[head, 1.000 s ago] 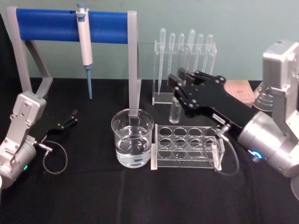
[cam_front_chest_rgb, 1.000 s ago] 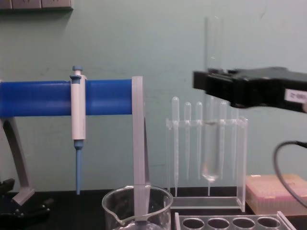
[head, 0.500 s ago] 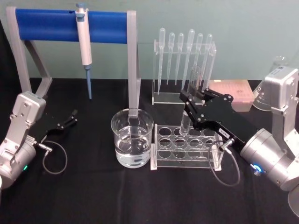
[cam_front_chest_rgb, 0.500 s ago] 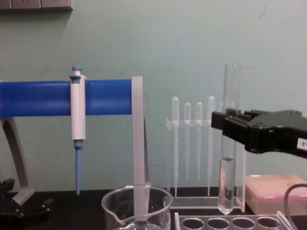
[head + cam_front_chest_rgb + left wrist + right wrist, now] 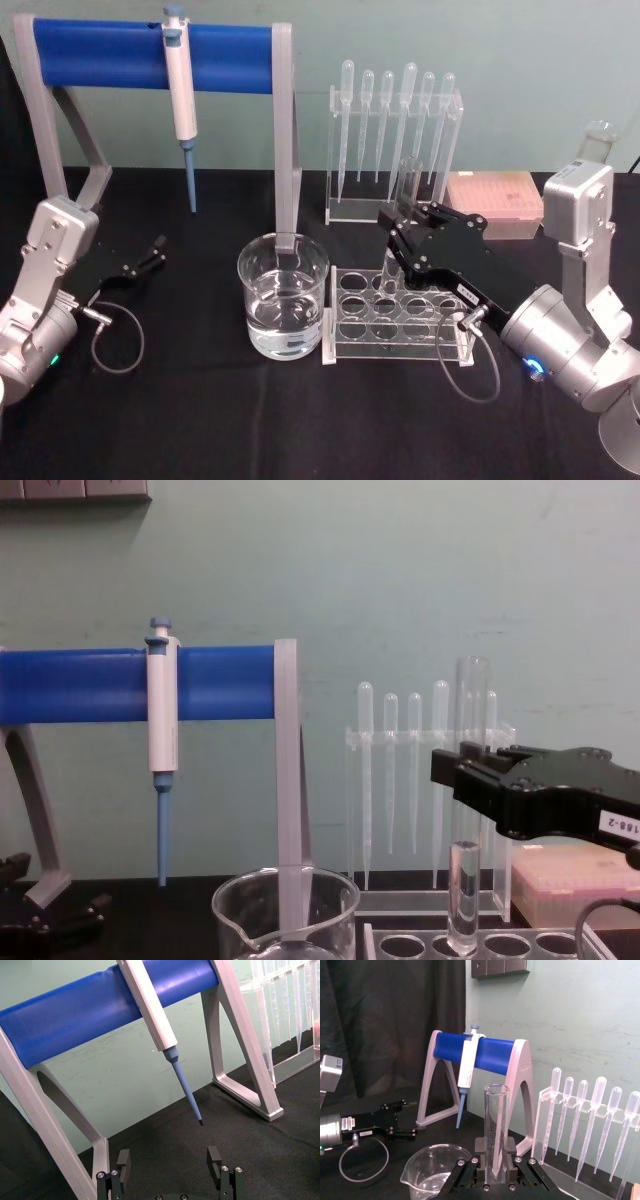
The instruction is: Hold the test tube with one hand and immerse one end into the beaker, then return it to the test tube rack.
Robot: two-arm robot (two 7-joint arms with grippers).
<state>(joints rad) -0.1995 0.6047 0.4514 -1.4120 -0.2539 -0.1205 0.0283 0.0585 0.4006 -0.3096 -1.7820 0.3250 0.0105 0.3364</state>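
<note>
Chest view: the right gripper [image 5: 468, 785] clamps the tube [image 5: 469, 810] upright by its middle, rounded end just above a hole in the rack [image 5: 480, 945], a grip that keeps it plumb for seating. Beside the rack stands the beaker [image 5: 284, 295], holding water. Parked well apart at the table's left, the left gripper [image 5: 150, 253] rests with jaws spread and empty.

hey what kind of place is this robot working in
Most likely a chemistry or biology lab bench: a micropipette hangs on a blue stand, plastic pipettes stand in a clear holder, and the right gripper holds a test tube over a rack beside a beaker.
</note>
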